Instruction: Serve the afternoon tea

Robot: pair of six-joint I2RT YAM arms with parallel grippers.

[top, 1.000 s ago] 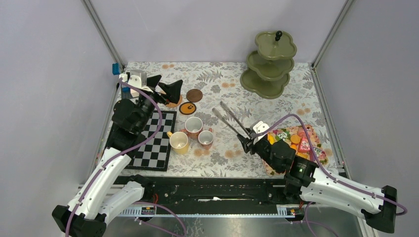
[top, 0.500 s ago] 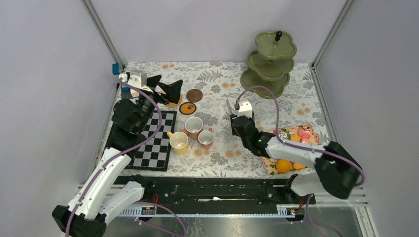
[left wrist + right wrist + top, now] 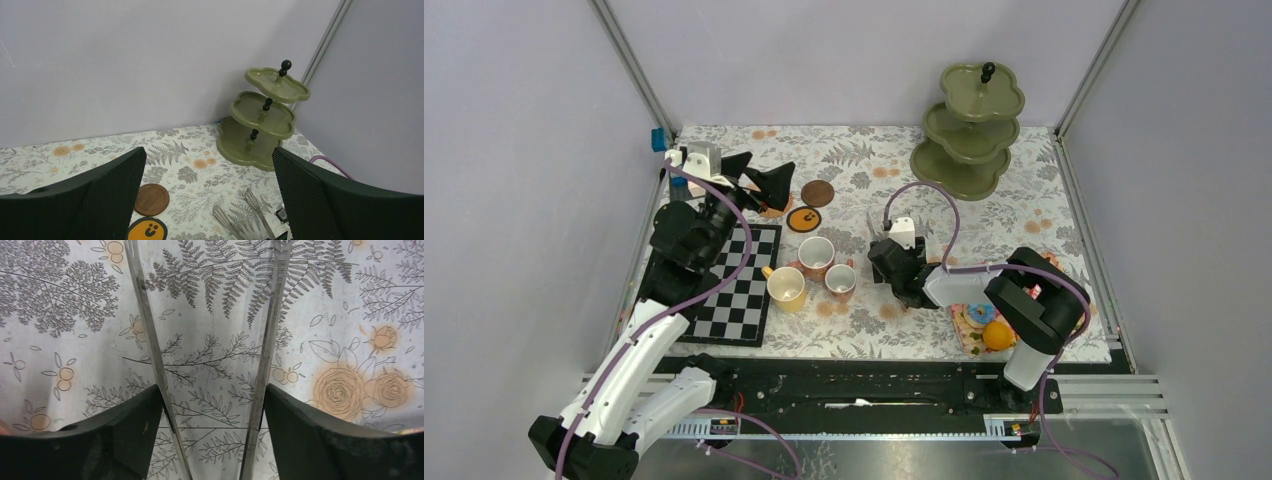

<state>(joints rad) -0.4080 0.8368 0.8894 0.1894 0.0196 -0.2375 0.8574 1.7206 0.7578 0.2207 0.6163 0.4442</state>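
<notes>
- We are noting the right hand point(image 3: 212, 407) clamped on the tongs point(image 3: 268, 340), blades apart over the cloth point(image 3: 210, 315) — left hand point(image 3: 207, 150) gaping, empty.
- Treats point(image 3: 984, 326) are lying near-right, stand point(image 3: 969, 130) far back; we are advising straddling one treat squarely.

Olive 3-tier stand point(image 3: 967, 130) sits at the back R of the floral cloth point(image 3: 864, 165). Yellow mug point(image 3: 785, 288) + 2 pinkish mugs point(image 3: 816, 256) cluster mid-cloth by the chessboard point(image 3: 739, 290), w/ a brown coaster point(image 3: 817, 193) and a smiley coaster point(image 3: 804, 219) behind them. L gripper point(image 3: 757, 178) hangs spread wide nr the coasters. R gripper point(image 3: 882, 252) is just R of the mugs w/ tongs point(image 3: 871, 224) (barely visible). R arm hides part of the toy treats point(image 3: 996, 335).
</notes>
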